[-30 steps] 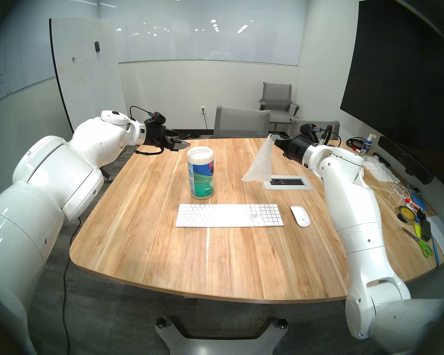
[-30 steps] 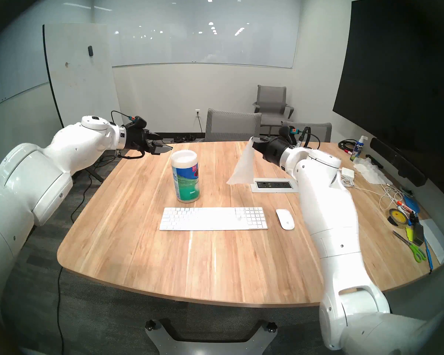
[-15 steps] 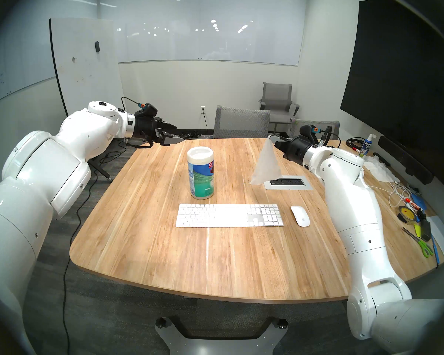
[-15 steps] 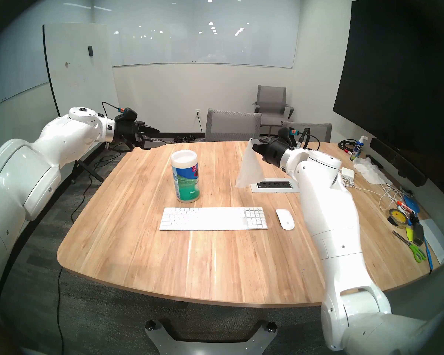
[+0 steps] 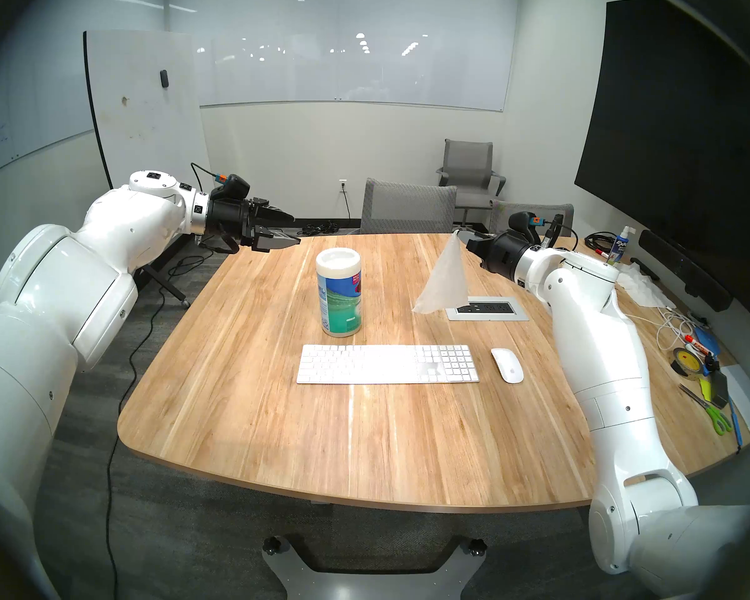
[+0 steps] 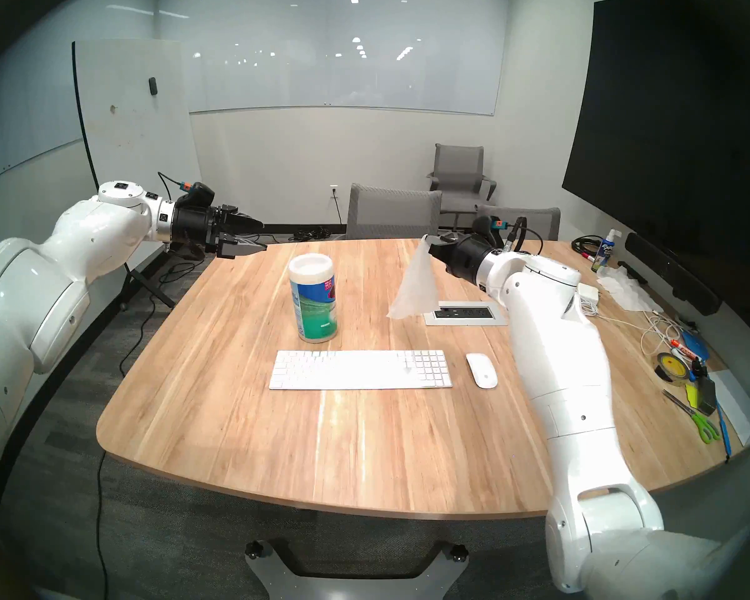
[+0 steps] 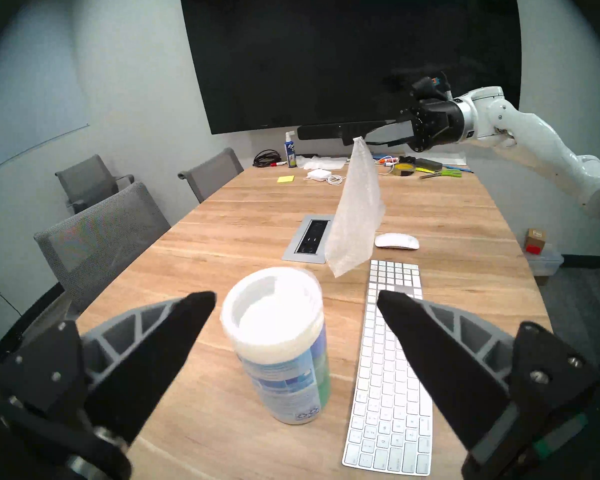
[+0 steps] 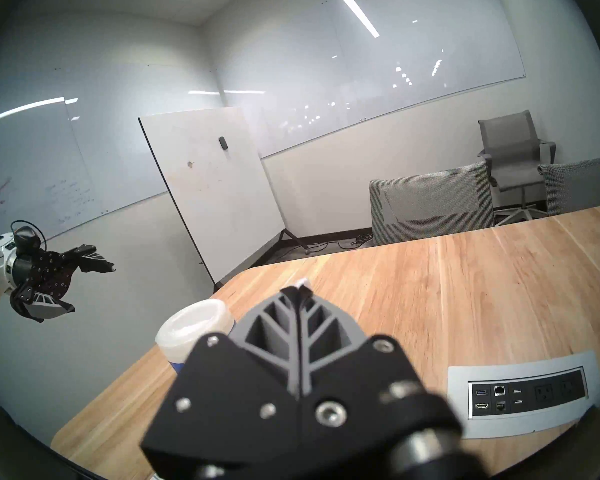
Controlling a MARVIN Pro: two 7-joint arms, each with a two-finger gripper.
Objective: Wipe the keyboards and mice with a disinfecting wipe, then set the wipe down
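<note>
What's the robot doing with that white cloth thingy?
That is a wipe. The right gripper is shut on its top corner, so it hangs in the air over the table. The left gripper is open and empty, up beside the wipe tub. The keyboard and mouse lie on the table, and the wipe is not touching them yet.

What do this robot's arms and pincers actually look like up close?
Both arms are chunky, glossy white shells with rounded joints and small screws. Each ends in a silver ring and a black wrist housing with a black cable on an orange plug. The left pincer and right pincer each have two black tapered fingers with grey ribbed, truss-like backs.
</note>
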